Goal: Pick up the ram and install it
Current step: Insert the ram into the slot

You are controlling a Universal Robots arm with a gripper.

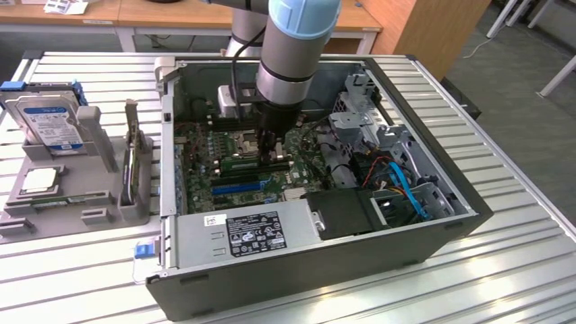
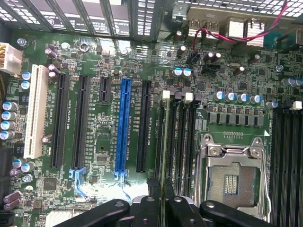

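Note:
My gripper (image 1: 270,150) reaches down into the open computer case (image 1: 315,270), over the motherboard (image 1: 225,145). In the wrist view the ram (image 2: 164,142) shows edge-on as a thin green strip. It stands upright along the first of the black memory slots (image 2: 176,137), beside the processor socket (image 2: 232,177). The gripper (image 2: 164,208) is shut on the ram's near end, one black finger (image 2: 150,208) on each side of it. Whether the ram sits fully down in the slot I cannot tell.
A blue expansion slot (image 2: 124,125) and a white one (image 2: 35,111) lie beside the memory slots. The power supply (image 1: 243,233) and blue cables (image 1: 405,189) crowd the case. On the exterior view's left, a grey holder (image 1: 90,182) carries a hard drive (image 1: 50,121) and a processor chip (image 1: 40,179).

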